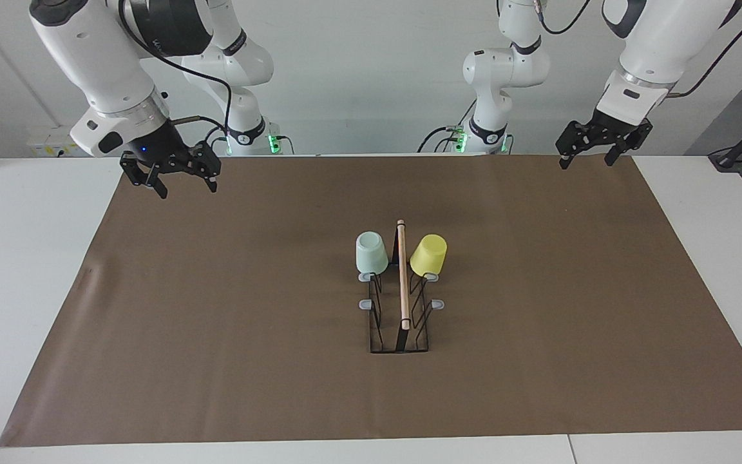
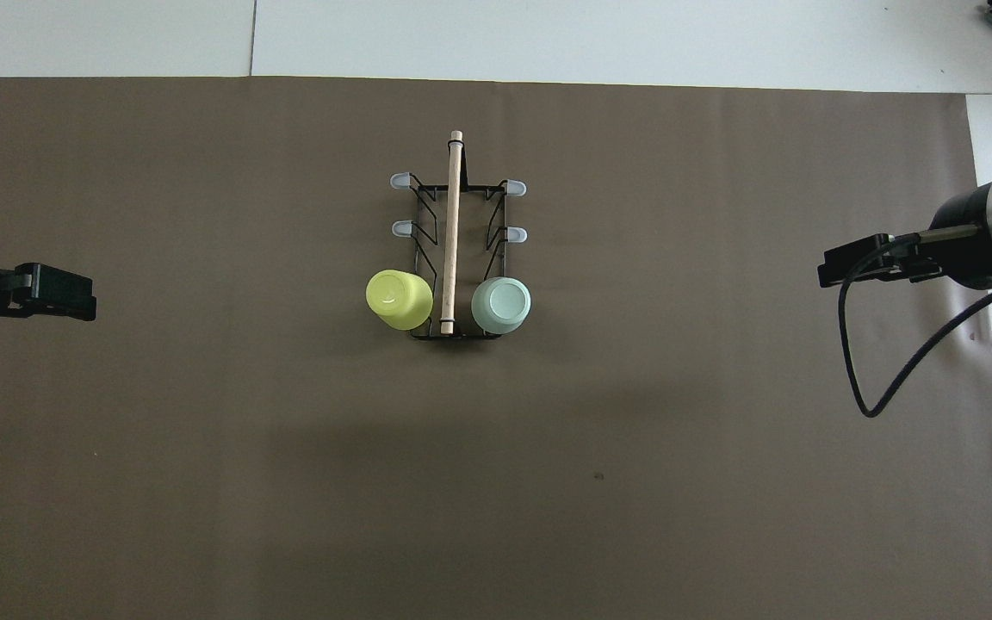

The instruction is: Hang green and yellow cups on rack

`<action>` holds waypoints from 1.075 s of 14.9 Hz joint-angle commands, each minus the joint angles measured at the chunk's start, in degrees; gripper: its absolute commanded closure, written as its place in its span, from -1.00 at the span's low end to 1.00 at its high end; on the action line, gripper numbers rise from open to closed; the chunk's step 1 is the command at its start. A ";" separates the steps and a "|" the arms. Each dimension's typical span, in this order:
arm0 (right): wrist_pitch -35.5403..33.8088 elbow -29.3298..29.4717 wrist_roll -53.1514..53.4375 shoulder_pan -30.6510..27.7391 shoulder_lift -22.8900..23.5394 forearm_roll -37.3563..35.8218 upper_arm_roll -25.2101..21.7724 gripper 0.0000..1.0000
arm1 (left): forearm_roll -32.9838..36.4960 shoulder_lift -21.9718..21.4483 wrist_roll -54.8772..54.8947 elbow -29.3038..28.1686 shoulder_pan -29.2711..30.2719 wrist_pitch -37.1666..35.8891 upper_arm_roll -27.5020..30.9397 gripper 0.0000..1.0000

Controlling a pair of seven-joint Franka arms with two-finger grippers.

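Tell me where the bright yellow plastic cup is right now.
The bright yellow plastic cup hangs upside down on the black wire rack, on the prong nearest the robots toward the left arm's end, with the wooden rod between it and the mint green cup.

Robot lab: paper-covered bench (image 1: pixel 216 322)
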 commanded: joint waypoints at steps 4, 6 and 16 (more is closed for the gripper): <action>0.86 0.37 0.50 -0.31 -0.15 -4.17 0.65 -1.00 | -1.89 -0.05 5.39 1.52 1.23 -3.05 0.27 -1.00; 0.95 0.19 0.50 -0.31 -0.15 -4.61 0.65 -1.00 | -1.71 -0.05 7.15 1.26 1.75 -2.70 0.36 -1.00; 1.04 0.19 0.41 -0.40 -0.15 -4.70 0.65 -1.00 | -1.36 -1.19 10.59 -0.85 3.42 -3.14 0.36 -1.00</action>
